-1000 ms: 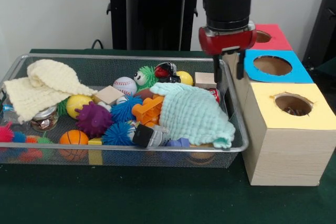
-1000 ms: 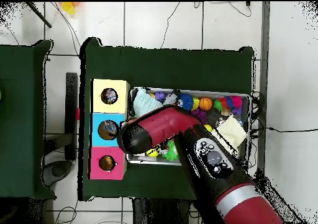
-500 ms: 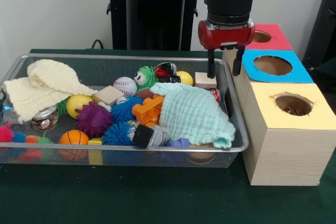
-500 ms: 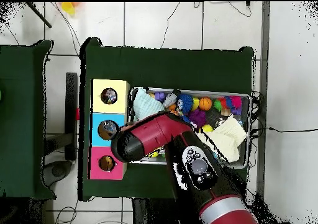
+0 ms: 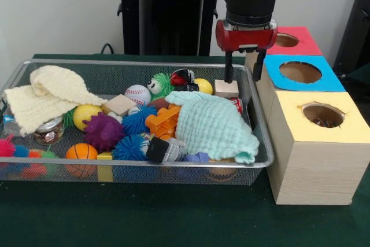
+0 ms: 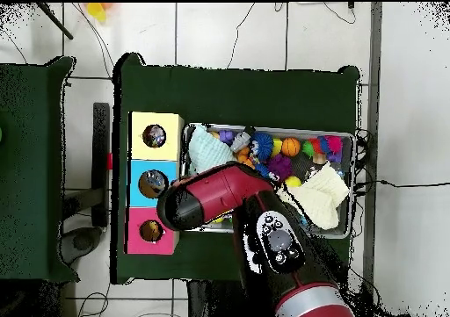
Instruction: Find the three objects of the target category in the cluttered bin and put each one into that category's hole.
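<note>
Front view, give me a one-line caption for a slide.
Sawyer's open, empty gripper hangs over the wire bin's far right corner, above a wooden block.

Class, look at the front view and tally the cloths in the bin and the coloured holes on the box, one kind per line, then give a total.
Cloths: 2, cream and mint
Holes: 3, red, blue, yellow
Total: 5

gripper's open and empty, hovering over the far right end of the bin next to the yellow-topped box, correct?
Not quite: the gripper, open and empty over the bin's far right end, hangs beside the blue-topped box, not the yellow one. The front view shows it.
</note>
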Robot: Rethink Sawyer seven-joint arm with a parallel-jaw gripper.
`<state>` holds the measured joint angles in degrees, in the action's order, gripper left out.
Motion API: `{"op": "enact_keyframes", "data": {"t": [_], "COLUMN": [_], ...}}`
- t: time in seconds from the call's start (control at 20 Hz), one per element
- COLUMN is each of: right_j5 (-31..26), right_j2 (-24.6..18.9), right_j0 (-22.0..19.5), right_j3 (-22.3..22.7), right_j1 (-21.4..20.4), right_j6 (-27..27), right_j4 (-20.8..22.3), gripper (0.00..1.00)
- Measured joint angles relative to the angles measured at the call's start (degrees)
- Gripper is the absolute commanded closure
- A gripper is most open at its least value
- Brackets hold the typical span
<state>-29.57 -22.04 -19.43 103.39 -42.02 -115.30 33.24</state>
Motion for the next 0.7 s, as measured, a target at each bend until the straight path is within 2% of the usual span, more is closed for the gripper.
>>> {"op": "enact_keyframes", "data": {"t": [0.4,0.7], "right_j5": [0.2,0.2], "right_j2": [3.0,3.0], "right_j0": [1.4,-1.1], "right_j3": [-0.2,-1.5], "right_j1": [0.4,2.3], "right_j6": [0.0,0.0], "right_j4": [-0.4,-0.4], "gripper": [0.00,0.00]}}
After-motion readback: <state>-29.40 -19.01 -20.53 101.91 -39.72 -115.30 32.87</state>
